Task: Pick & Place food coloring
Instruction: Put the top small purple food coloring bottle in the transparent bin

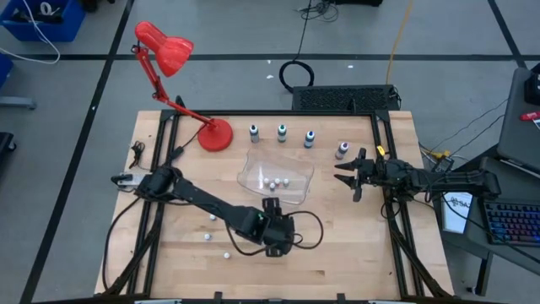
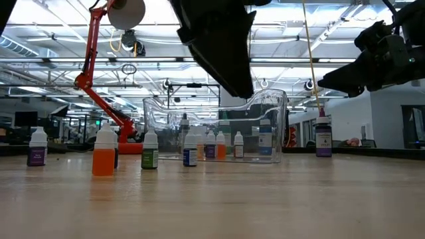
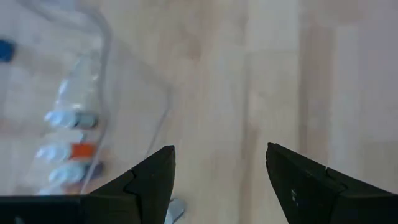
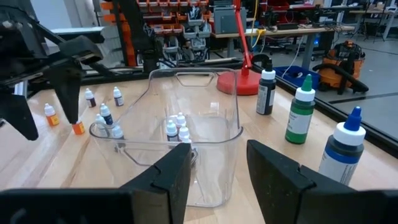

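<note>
While the left gripper [image 1: 272,205] hangs low over bare counter [image 1: 354,245] just short of the clear container [image 1: 275,176], its fingers [image 3: 152,180] stand released with nothing between them. The right gripper [image 1: 344,173] sits beside the container's other side, close to the pink-purple bottle [image 1: 342,150]; its fingers [image 4: 168,177] are parted a little and hold nothing.

Food coloring: four bottles stand upright in a row along the far edge – dark [image 1: 254,133], green [image 1: 282,133], blue [image 1: 310,138], then pink-purple. Several small bottles already lie inside the container; a few more stand loose on the near counter.

Risks, as judged:
- The bottles are tall, narrow and closely spaced, so an off-centre approach could tip one or knock its neighbour.
- Either arm brushing the thin container wall could shove it and shift its contents.
- The red lamp [image 1: 173,67] stands near the dark bottle, which cramps a reach there.
- Both arms converging on the container risks a clash.
</note>
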Motion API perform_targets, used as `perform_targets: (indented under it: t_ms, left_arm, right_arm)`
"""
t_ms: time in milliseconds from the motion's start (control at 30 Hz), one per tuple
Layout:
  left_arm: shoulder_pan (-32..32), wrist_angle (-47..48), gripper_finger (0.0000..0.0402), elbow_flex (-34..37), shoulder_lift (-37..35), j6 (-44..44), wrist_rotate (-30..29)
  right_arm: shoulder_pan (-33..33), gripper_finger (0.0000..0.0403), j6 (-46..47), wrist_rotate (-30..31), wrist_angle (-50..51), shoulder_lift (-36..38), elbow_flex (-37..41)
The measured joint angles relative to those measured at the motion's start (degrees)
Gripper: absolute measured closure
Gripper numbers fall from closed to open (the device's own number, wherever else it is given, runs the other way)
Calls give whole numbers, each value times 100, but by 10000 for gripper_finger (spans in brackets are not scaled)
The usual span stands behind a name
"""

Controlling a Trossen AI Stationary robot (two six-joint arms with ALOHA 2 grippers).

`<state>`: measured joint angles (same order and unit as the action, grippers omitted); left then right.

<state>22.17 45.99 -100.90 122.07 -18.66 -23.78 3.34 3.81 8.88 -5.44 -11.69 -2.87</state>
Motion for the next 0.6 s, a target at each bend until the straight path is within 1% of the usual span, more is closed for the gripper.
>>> perform_targets:
  t_ms: [100, 233, 467, 600]
  left_arm:
    - [0, 544, 151, -2, -10, -459, -40]
    - [-1, 1186, 151, -1, -8, -1102, 89]
    - [-42, 1313, 151, -2, -8, -1237, -48]
    - [-71, 1477, 151, -1, 70, -1570, -32]
  right_arm:
    - [1, 259, 0, 0, 1, -4, 0]
    - [1, 259, 0, 0, 4, -19, 0]
    - [0, 259, 0, 0, 1, -19, 0]
    - [0, 259, 0, 0, 2, -19, 0]
